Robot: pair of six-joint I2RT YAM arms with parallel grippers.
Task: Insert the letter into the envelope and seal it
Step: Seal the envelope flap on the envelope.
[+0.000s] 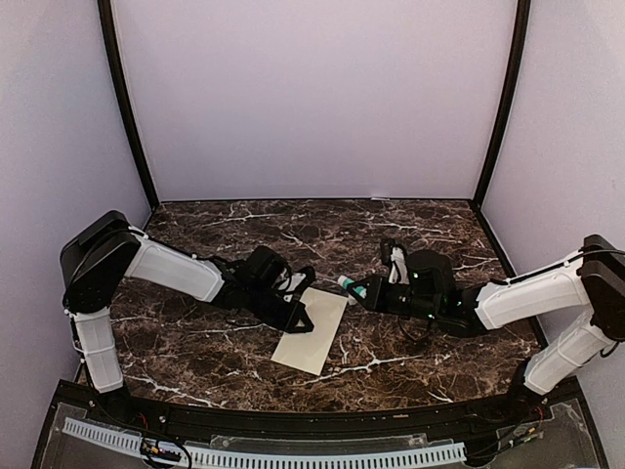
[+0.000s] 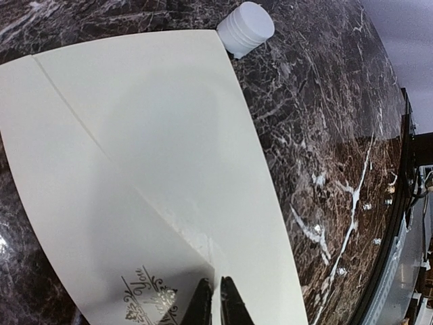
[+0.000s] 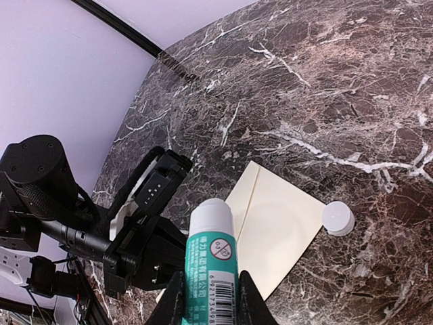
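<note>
Your left hand [image 2: 216, 303] pinches the envelope [image 2: 169, 135] flap shut, right hand [image 3: 210, 298] clamps the glue stick [image 3: 211, 247]; push too hard and the flap could rip free.

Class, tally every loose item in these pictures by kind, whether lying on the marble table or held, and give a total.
cream-yellow paper envelope: 1
white-and-green glue stick: 1
round white ribbed plastic cap: 1
Total: 3
</note>
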